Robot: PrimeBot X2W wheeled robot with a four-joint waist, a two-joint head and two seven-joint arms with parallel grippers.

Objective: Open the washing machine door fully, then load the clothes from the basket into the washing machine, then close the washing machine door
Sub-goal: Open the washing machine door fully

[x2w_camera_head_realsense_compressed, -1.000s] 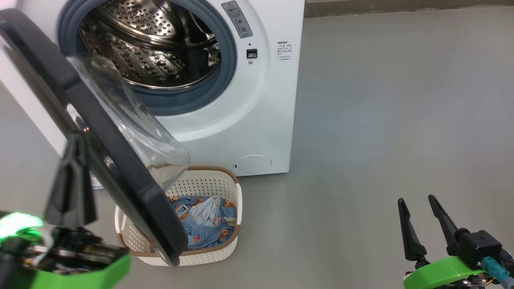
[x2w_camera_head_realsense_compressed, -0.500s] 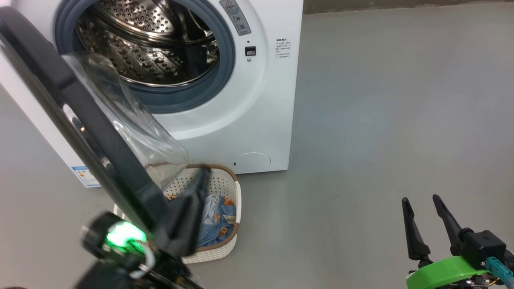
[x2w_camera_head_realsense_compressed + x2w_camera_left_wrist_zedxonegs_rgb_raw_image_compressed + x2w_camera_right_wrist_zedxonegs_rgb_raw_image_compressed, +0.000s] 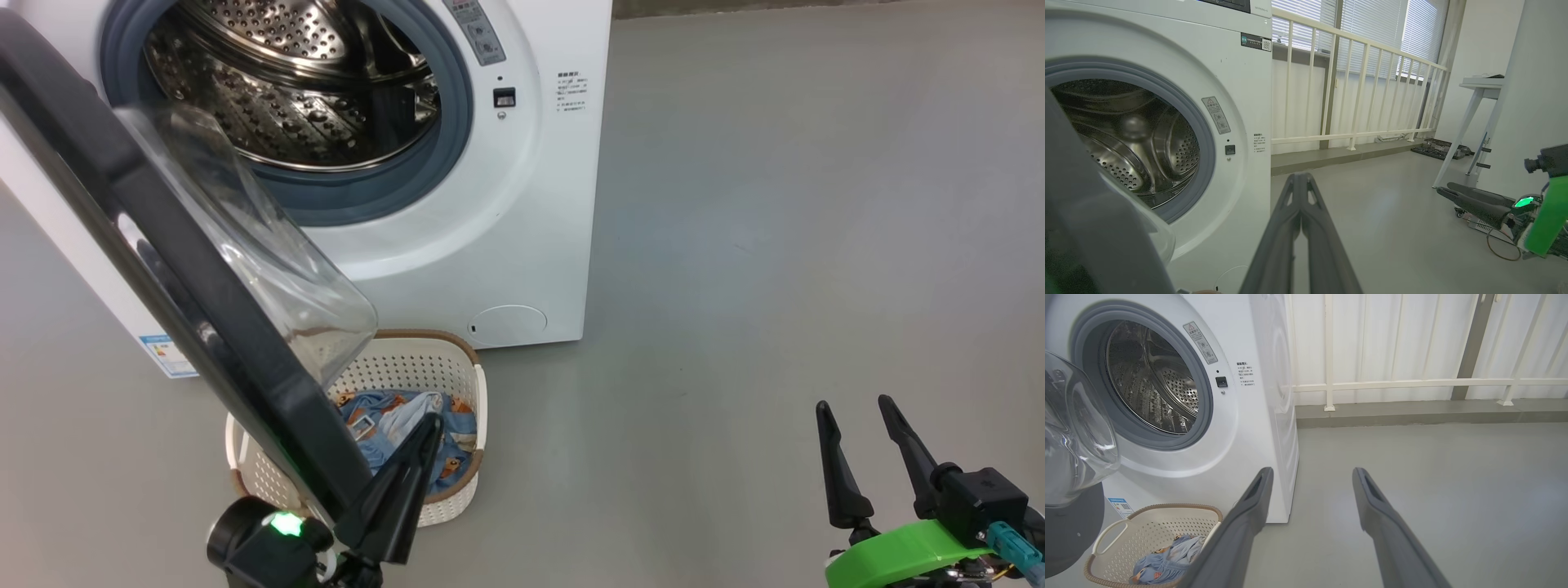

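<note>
The clothes (image 3: 384, 425) lie heaped in the basket (image 3: 408, 367) on the floor at the foot of the washing machine (image 3: 506, 204). The heap has no clear long axis. The washing machine door (image 3: 220, 343) stands open and overhangs the basket's left part. The left claw (image 3: 431, 420) is clenched on nothing, its tips over the bundle's right edge; contact cannot be told. It is much the nearer. The right claw (image 3: 851, 402) is released, well apart on the near right. To load, the left claw likely must spread and dip. The blue label (image 3: 167, 355), warning sticker (image 3: 1216, 115) and QR sticker (image 3: 1255, 42) are too small to read.
</note>
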